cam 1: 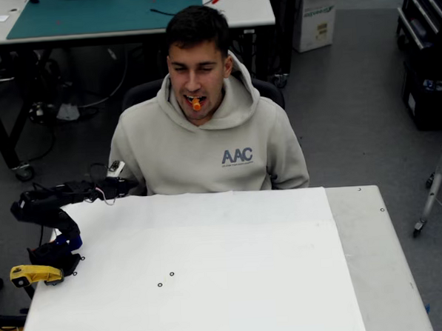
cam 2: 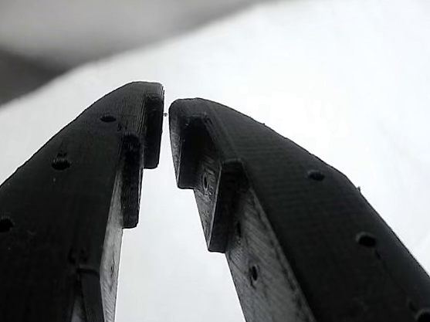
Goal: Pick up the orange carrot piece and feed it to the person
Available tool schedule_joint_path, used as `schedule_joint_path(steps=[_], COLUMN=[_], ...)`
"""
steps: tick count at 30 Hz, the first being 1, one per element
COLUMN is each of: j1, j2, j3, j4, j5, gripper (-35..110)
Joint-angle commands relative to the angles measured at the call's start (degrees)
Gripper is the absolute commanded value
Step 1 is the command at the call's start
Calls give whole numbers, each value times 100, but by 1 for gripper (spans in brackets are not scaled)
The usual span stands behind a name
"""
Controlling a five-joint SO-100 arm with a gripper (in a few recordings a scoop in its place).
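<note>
carrot piece (cam 1: pixel 196 103) in person's (cam 1: pixel 205 137) mouth | arm (cam 1: pixel 49 211) folded at table (cam 1: pixel 212 284) left edge

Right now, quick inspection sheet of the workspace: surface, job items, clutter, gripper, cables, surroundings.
Surface: white table, bare apart from two small dark rings.
Job's things: orange carrot piece sits in the mouth of the person, seated behind the table.
Clutter: nothing seen on the table.
Gripper: gripper tips nearly touching, nothing between them; black arm folded at the table's left edge in the overhead view.
Cables: thin wire on the arm; cords on the floor behind.
Surroundings: green-topped desk, cardboard box, dark rack.
</note>
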Motion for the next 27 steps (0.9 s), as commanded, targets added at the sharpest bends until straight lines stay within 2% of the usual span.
schedule_joint_path(steps=[1,5,20,27], j1=[-114,-176,-932,-1134], j2=[1292,2118,4140,4359], j3=[589,1081,1134,1125], j4=[149,782,4562,5291], j5=[0,0,9,26], gripper=[-2,-2,-2,-2])
